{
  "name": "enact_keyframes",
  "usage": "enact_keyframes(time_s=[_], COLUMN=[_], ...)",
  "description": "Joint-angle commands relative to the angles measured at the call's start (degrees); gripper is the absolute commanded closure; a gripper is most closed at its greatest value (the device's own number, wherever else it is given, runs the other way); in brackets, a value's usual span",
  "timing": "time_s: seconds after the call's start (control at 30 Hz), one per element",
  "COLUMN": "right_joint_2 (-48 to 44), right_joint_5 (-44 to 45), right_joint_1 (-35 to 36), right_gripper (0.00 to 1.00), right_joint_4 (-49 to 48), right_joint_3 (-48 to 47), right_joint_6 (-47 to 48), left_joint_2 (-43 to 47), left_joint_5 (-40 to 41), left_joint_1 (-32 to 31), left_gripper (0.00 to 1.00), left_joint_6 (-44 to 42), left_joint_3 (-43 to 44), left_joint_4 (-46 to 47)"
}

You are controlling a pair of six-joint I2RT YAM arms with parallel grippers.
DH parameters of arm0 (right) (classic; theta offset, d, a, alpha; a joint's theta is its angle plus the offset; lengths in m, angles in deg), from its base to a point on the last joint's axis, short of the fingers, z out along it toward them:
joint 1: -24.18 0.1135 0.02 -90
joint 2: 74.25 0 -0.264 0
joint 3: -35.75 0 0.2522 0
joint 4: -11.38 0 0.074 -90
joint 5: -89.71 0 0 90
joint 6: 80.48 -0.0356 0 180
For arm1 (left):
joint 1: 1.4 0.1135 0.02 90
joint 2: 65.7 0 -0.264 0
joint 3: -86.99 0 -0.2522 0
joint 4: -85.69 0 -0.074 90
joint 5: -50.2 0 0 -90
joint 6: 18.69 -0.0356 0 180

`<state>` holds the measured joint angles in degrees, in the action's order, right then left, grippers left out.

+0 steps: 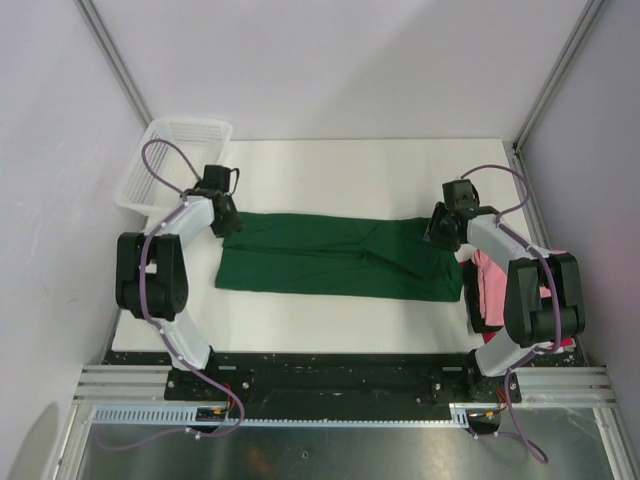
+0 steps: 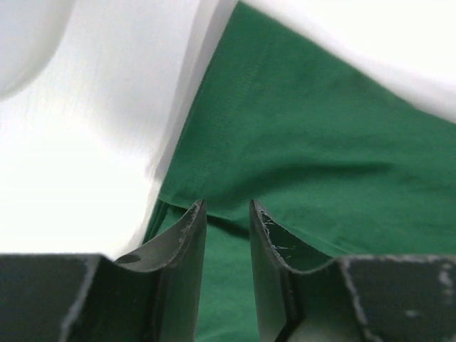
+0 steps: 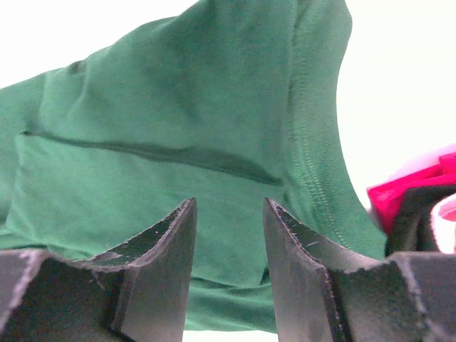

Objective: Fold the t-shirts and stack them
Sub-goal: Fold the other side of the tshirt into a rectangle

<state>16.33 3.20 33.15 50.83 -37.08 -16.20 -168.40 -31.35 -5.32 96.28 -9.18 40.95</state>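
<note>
A dark green t-shirt (image 1: 335,256) lies flat across the middle of the white table, folded into a long band. My left gripper (image 1: 228,226) is open at its far left corner, jaws just above the cloth (image 2: 306,142). My right gripper (image 1: 437,236) is open over the far right end, where the cloth (image 3: 178,128) is folded over. A pink folded shirt (image 1: 490,285) lies at the right edge on a red/magenta one (image 1: 480,322); their edge shows in the right wrist view (image 3: 406,196).
A white mesh basket (image 1: 175,160) stands at the back left corner, off the table edge. Metal frame posts rise at both back corners. The table's right edge (image 1: 520,200) is close to my right arm.
</note>
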Motion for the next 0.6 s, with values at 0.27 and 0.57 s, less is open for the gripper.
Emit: enact_keyframes(time_s=[0.27,0.57], right_joint_2=[4.0,2.95], right_joint_5=[2.23,2.04], right_joint_1=[-2.05,-1.45], right_gripper=[0.52,0.52], right_joint_4=[0.32,0.42], right_joint_3=[-1.91,0.21], right_joint_6=[-0.24,-1.41], left_joint_2=[5.59,-8.31], left_joint_5=[-4.82,-14.56], left_joint_1=[-14.22,-28.15], left_gripper=[0.55,0.47], left_joint_6=[-0.93,1.2], left_joint_3=[6.93,18.49], left_joint_4=[2.49,7.47])
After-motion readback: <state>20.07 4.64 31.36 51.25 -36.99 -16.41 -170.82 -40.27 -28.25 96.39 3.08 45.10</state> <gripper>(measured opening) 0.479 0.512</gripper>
